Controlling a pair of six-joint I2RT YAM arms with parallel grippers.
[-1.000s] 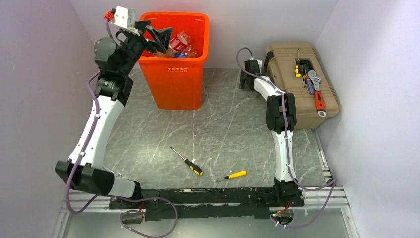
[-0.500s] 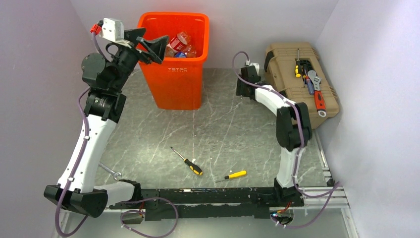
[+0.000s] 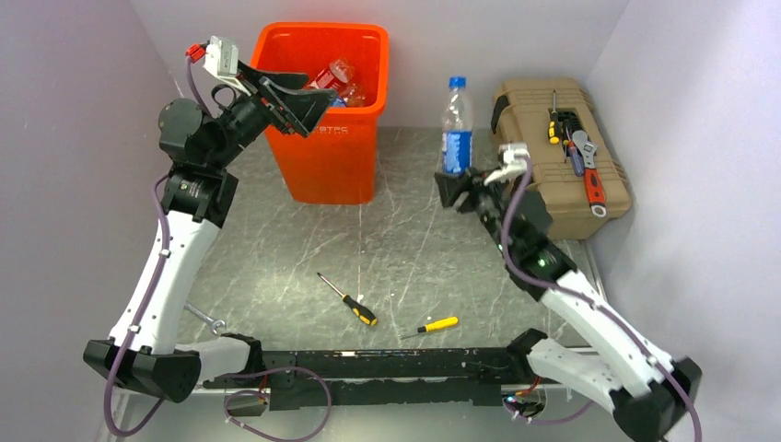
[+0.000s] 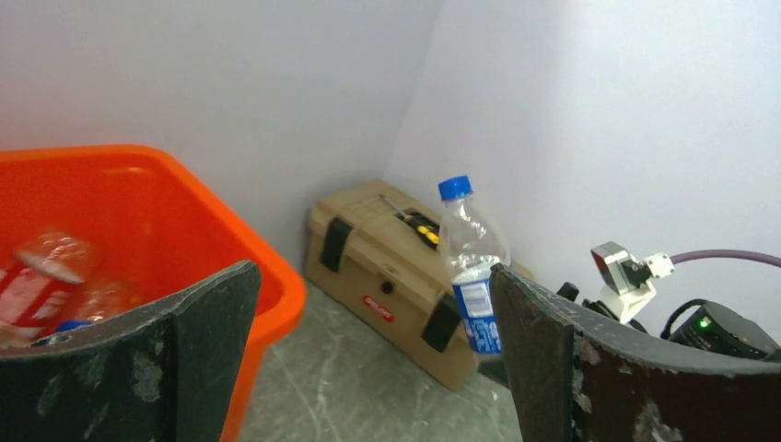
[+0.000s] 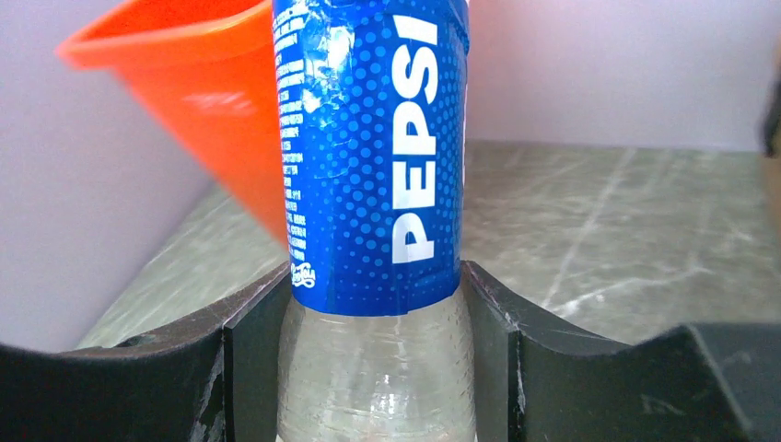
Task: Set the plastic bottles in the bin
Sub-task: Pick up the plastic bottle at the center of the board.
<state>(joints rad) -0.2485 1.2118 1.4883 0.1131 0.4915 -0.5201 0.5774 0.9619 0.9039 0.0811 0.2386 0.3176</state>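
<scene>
Now | your right gripper point(image 3: 458, 191), centre right, fingers half closed around the lower body of an upright blue-labelled bottle point(image 3: 453, 124) | your left gripper point(image 3: 297, 99), upper left, spread wide, holding nothing, at the rim of the orange bin point(image 3: 322, 157) | more bottles point(image 3: 336, 81) lie inside that bin.

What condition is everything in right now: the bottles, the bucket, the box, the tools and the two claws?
Pepsi bottle: upright, capped, gripped low down.
Bottles in the bucket: lying piled inside.
Orange bucket: upright, open-topped.
Tan box: lid shut, tools lying on top.
Two screwdrivers: lying flat on the table.
Left claw: open, empty, near the bucket's rim.
Right claw: closed on the Pepsi bottle.
</scene>
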